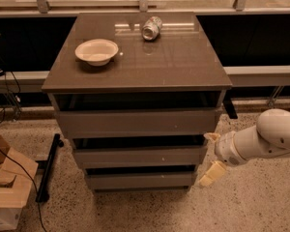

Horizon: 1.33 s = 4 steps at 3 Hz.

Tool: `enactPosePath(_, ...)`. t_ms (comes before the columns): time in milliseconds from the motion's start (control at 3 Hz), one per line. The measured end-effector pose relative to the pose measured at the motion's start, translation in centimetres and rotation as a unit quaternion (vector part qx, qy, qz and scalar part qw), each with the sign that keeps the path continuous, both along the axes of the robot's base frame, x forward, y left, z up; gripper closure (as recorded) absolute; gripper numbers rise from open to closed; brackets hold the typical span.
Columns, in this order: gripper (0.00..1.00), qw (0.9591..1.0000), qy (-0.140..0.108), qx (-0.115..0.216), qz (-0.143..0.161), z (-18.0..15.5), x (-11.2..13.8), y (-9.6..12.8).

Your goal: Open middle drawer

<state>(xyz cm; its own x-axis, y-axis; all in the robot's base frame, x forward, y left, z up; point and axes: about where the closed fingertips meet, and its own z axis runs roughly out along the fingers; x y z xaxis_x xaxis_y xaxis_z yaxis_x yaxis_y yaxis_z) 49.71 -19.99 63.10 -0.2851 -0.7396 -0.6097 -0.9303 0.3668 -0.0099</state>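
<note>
The middle drawer (137, 156) is the grey-brown, handle-less front between the taller top drawer (135, 123) and the narrower bottom drawer (141, 181) of the cabinet. A dark gap shows above its front edge. My gripper (209, 154) is at the drawer's right end, on a white arm coming in from the right. One cream finger (212, 137) is at the drawer's upper right corner and the other finger (210, 173) hangs lower, beside the bottom drawer. The fingers stand spread apart and hold nothing.
On the cabinet top (174, 62) sit a white bowl (96, 50) at the left and a tipped can (152, 27) at the back. A cardboard box (7, 187) and a black bar (47, 168) lie on the floor at the left. A dark ledge runs behind.
</note>
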Motion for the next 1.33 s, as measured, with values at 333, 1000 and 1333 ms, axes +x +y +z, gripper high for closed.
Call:
enactPosePath(333,0.0,1.0,0.0,0.0,0.0,0.0,0.0,0.0)
enactPosePath(1000,0.0,0.9987,0.01,0.045,-0.021,-3.6,0.9,3.2)
enactPosePath(1333,0.0,0.9954,0.015,0.076,-0.056,-7.5,3.0,5.3)
